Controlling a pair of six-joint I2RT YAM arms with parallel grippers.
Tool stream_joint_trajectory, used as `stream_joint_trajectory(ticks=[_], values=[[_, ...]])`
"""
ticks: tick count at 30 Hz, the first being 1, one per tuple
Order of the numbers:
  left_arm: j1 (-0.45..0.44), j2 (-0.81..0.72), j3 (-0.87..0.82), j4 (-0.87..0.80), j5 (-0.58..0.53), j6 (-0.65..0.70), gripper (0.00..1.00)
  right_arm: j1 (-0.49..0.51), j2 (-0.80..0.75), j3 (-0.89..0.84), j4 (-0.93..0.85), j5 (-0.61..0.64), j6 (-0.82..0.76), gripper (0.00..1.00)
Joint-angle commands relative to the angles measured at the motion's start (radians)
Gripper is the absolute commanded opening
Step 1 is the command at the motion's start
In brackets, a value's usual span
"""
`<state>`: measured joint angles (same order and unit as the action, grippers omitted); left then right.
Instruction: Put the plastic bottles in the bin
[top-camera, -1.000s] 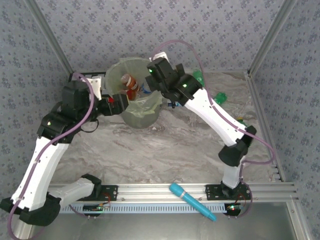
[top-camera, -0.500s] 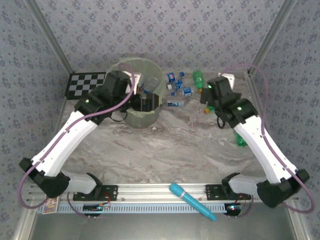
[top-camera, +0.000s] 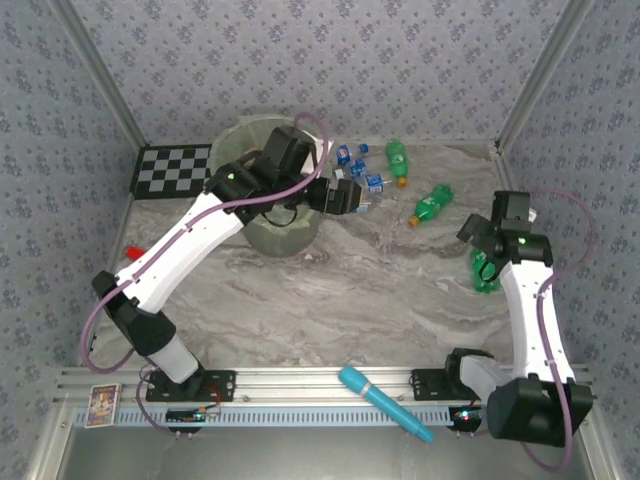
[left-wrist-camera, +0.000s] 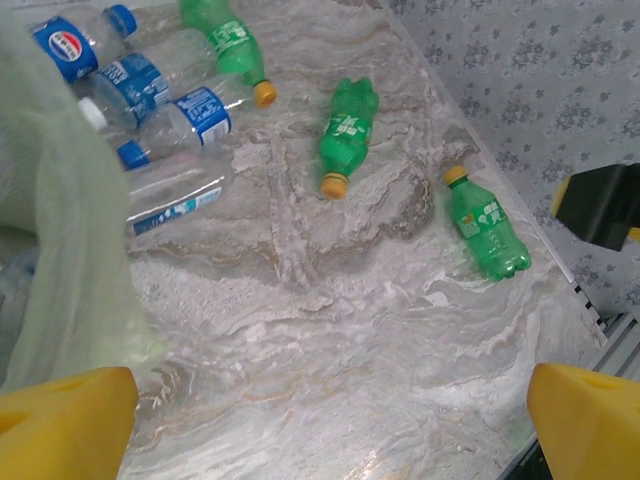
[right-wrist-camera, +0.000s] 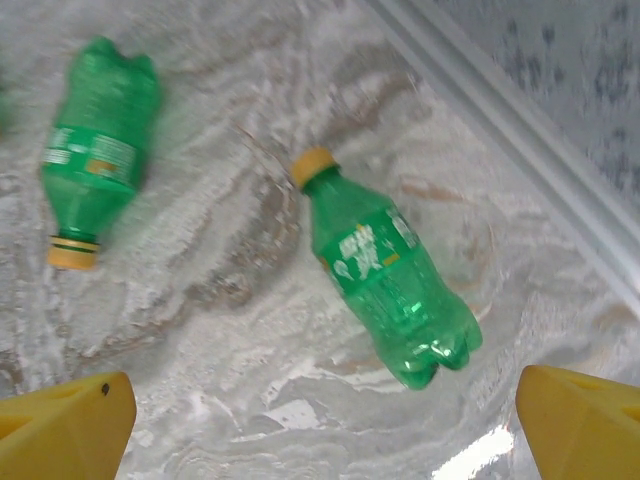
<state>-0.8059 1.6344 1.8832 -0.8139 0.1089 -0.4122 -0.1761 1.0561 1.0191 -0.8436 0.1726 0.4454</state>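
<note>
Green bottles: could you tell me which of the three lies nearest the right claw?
The green bottle beside the right rail, just ahead of the right claw; the other two lie farther toward the bin.

Grey marbled table, pale-green bin, green bottles with orange caps, clear bottles with blue labels, black-and-white checkerboard, cyan stick.

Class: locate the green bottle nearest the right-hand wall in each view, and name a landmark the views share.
Top external: the bottle lies at the right edge, partly under the right arm.
Left wrist: the bottle lies right of centre, cap uppermost.
Right wrist: the bottle lies at centre, cap upper left.
Shared landmark: the second green bottle nearby.
</note>
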Motion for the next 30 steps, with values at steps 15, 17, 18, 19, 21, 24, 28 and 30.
stream_joint_trajectory(ticks=[15, 17, 18, 19, 21, 24, 28, 30], values=[[-0.013, 0.037, 0.158, -0.084, -0.043, 0.062, 1.00, -0.282, 0.373, -0.018, 0.134, -0.287, -0.020, 0.99], [-0.013, 0.035, 0.161, -0.082, -0.050, 0.066, 1.00, -0.281, 0.405, -0.004, 0.152, -0.285, -0.019, 0.99], [-0.013, 0.035, 0.165, -0.082, -0.056, 0.068, 1.00, -0.280, 0.421, 0.001, 0.160, -0.295, -0.015, 0.99], [-0.013, 0.035, 0.168, -0.083, -0.059, 0.072, 1.00, -0.282, 0.438, 0.005, 0.166, -0.302, -0.012, 0.99], [-0.012, 0.035, 0.176, -0.088, -0.067, 0.077, 1.00, -0.280, 0.464, 0.018, 0.170, -0.295, -0.006, 0.99], [-0.012, 0.029, 0.182, -0.097, -0.078, 0.081, 1.00, -0.278, 0.502, 0.041, 0.176, -0.273, -0.018, 0.99], [-0.013, 0.015, 0.171, -0.098, -0.097, 0.085, 1.00, -0.269, 0.563, 0.071, 0.168, -0.294, -0.042, 0.98], [-0.012, 0.009, 0.166, -0.099, -0.104, 0.088, 1.00, -0.252, 0.589, 0.078, 0.165, -0.312, -0.051, 0.94]])
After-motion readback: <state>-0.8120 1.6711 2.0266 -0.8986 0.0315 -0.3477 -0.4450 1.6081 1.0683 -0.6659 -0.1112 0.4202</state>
